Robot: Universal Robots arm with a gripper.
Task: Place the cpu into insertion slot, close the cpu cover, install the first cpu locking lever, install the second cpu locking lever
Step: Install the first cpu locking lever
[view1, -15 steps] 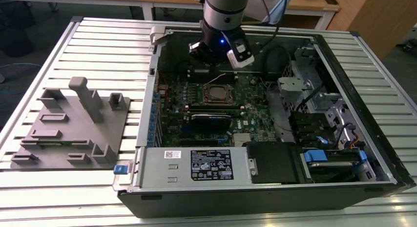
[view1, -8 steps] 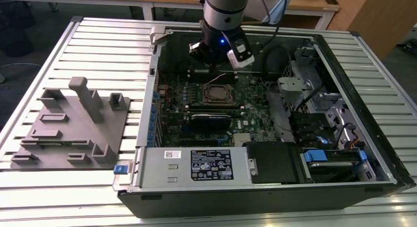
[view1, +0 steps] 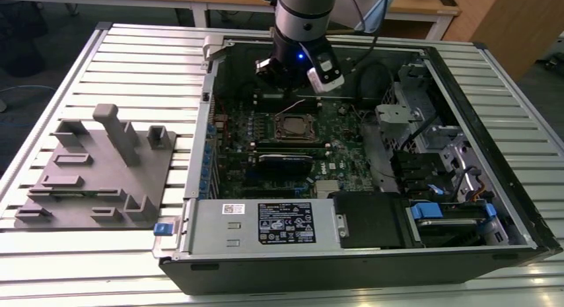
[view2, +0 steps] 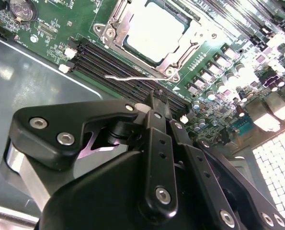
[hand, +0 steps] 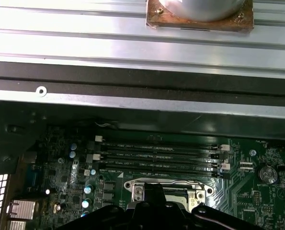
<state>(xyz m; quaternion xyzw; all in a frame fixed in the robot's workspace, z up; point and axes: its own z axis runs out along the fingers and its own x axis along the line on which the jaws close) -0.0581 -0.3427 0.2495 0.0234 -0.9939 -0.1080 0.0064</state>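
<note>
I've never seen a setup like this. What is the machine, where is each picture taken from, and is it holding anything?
The machine is a grey robot arm ending in black fingers. The exterior view looks from off the arm at a slatted metal table. On it lie an open black computer case and a grey plastic tray of moulded shapes. Both wrist views come from cameras riding on the arm, looking past the fingers at the green circuit board. In the second wrist view the square silver-grey cpu lies framed by the thin silver metal cover, with a thin wire lever beside it. The fingers look closed together, holding nothing.
</note>
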